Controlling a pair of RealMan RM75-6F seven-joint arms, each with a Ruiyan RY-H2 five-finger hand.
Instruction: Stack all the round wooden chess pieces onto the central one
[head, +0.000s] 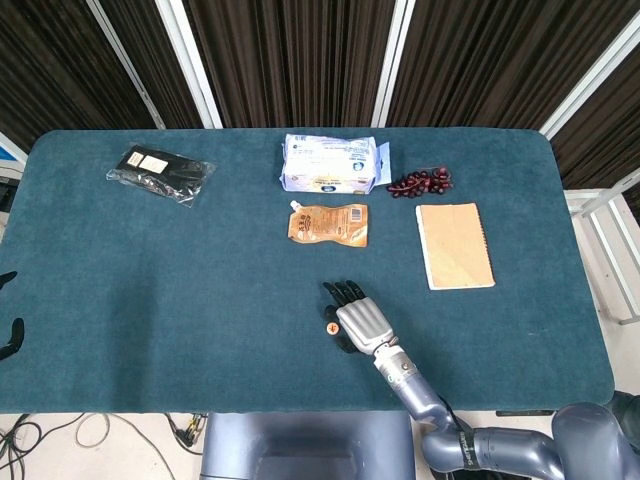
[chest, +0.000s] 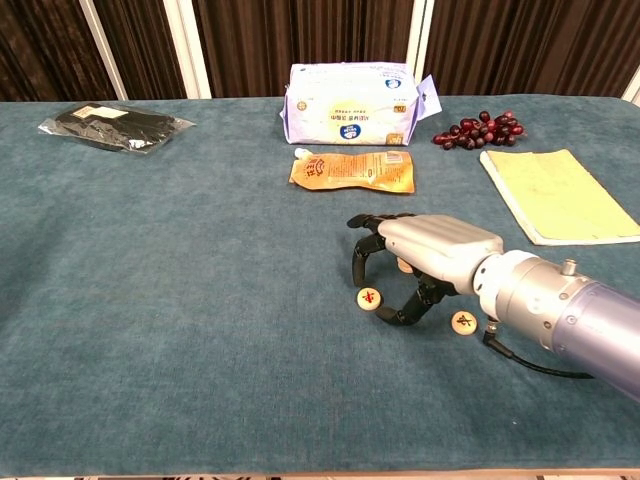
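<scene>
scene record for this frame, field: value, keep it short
right hand: over the chess pieces, fingers curled down, nothing plainly gripped
left hand: fingertips in view at the left edge
left piece: flat on the cloth, between the fingers and thumb
centre stack: mostly hidden under the hand
right piece: loose, beside the wrist
table: teal cloth
far side: wipes pack, pouch, grapes, notebook, black bag

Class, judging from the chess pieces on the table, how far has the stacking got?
Done: a short stack shows behind the right robot hand. In hand: nothing yet; its fingers arch over the left piece. Left: that piece and the right one, both flat on the cloth.
</scene>
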